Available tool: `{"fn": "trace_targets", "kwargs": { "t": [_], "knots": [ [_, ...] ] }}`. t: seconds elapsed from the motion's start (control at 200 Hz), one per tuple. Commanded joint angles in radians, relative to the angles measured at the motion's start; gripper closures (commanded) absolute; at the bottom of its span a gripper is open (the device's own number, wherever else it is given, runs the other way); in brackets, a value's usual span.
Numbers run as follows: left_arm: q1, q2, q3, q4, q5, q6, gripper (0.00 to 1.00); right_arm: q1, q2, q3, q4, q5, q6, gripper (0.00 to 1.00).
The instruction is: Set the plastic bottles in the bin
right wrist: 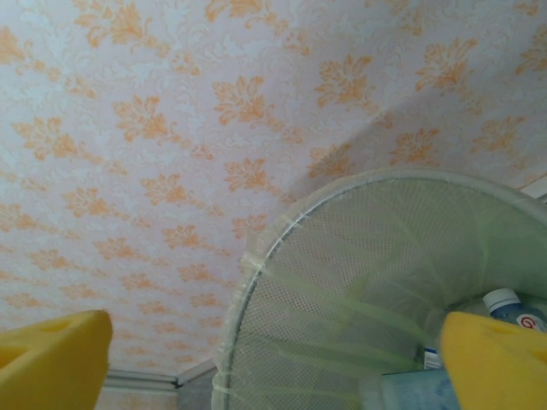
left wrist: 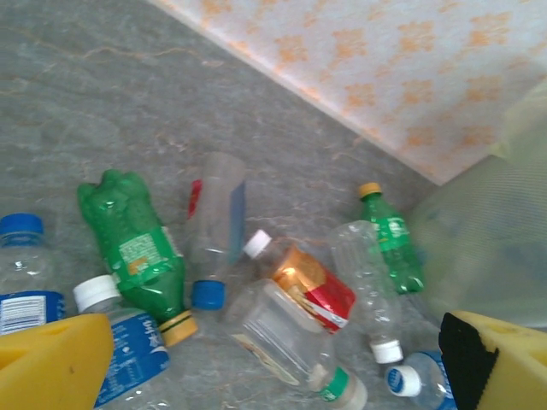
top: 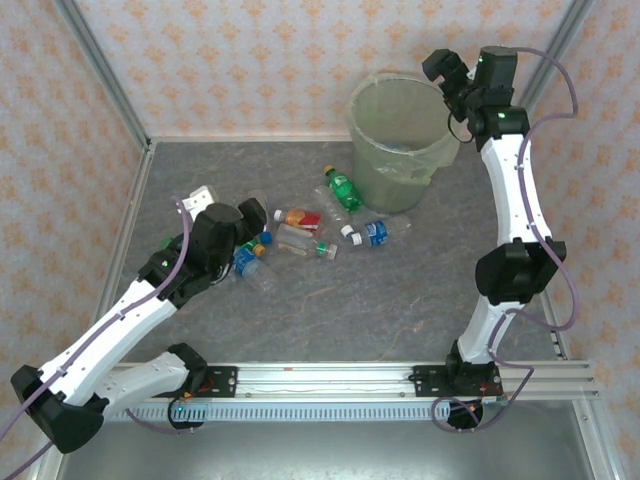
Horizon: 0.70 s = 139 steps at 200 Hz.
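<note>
My right fingers [top: 442,68] hang spread apart at the rim of the bin [top: 395,178], holding nothing; at least two bottles lie inside. About ten bottles [top: 300,238] litter the surface [top: 400,310] beneath my left fingers [top: 250,215], also apart. I judge most work remains.

Bright, even light throughout, soft shadows, both wrist views slightly blurred.

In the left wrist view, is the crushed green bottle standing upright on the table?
No, the crushed green bottle lies on its side on the table.
</note>
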<state>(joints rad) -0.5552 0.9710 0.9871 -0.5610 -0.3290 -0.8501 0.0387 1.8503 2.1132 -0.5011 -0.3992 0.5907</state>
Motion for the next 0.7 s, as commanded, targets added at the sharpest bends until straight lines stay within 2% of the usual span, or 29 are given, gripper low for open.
{"fn": "trace_targets", "kwargs": {
  "t": [0.0,0.25,0.375,0.691],
  "knots": [
    [0.046,0.025,0.006,-0.060,0.033,-0.022,0.01,0.027,-0.051,0.039,-0.022,0.005,-0.049,0.00],
    [0.210,0.046,-0.092,-0.055,0.134,-0.023,0.01,0.128,-0.130,0.027,-0.040,0.020,-0.122,0.00],
    [0.271,0.047,-0.157,-0.055,0.153,-0.014,0.04,0.184,-0.178,0.005,-0.036,0.049,-0.148,0.00],
    [0.407,0.051,-0.327,0.025,0.272,0.046,0.21,0.290,-0.225,-0.029,-0.032,0.056,-0.178,0.00]
  ]
}}
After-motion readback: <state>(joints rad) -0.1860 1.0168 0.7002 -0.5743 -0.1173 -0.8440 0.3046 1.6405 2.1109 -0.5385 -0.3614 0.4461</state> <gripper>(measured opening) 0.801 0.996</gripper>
